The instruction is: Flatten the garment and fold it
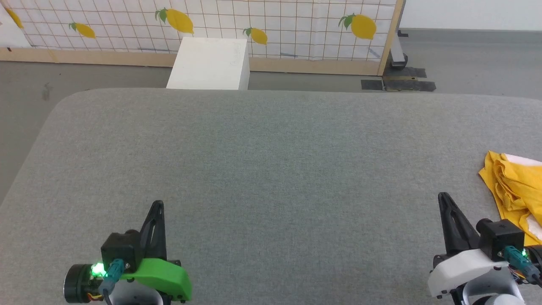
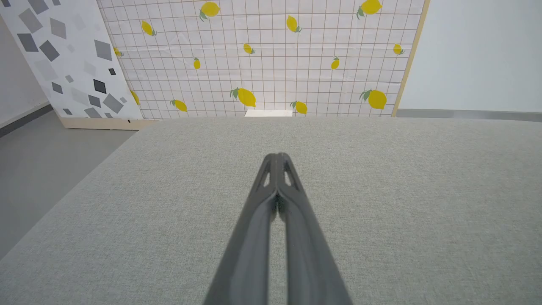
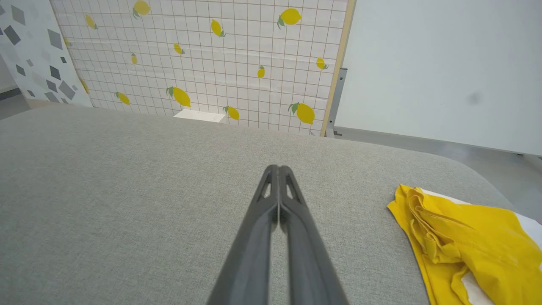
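The crumpled garment point(image 1: 514, 188) lies just right of the closed, empty right gripper point(image 1: 443, 197); the left gripper point(image 1: 158, 204) is closed too.

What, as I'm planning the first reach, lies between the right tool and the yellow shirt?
Nothing visible does. The garment lies crumpled off to the right of the shut right tool, apart from it, with just bare grey padded surface between them.

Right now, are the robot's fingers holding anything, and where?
Nothing. The left gripper and right gripper have fingers shut, empty. The garment lies crumpled beside the right one.
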Motion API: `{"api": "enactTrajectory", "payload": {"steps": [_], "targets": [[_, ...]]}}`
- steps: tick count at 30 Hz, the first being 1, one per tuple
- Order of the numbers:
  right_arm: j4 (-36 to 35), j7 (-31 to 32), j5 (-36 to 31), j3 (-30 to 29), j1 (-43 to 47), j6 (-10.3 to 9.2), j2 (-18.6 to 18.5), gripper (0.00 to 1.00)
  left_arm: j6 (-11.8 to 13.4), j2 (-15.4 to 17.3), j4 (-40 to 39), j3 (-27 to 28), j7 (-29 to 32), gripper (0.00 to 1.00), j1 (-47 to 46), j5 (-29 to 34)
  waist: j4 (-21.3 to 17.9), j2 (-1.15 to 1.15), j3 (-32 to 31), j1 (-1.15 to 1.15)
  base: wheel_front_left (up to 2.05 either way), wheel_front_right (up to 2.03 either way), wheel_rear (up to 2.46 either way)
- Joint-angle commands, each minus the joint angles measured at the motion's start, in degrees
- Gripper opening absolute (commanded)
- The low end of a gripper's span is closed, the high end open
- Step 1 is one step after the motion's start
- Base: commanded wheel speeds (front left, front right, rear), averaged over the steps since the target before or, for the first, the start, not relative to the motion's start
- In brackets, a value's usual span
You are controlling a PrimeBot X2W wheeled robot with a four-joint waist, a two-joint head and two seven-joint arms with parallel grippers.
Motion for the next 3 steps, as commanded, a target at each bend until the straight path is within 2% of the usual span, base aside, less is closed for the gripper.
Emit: {"api": "enactTrajectory", "payload": {"steps": [1, 3], "targets": [[-0.34, 0.25, 0.48, 0.49, -1.19, -0.07, 0.03, 0.0, -0.31, -0.49, 0.32, 0.38, 0.29, 0.0, -1.28, 0.89, -0.04, 0.0, -0.06, 0.0, 0.0, 0.0, 0.0], [-0.39, 0.43, 0.5, 0.73, -1.25, -0.07, 0.03, 0.0, -0.35, -0.57, 0.39, 0.48, 0.52, 0.0, -1.38, 1.08, -0.1, 0.0, -0.14, 0.0, 0.0, 0.0, 0.0]]}}
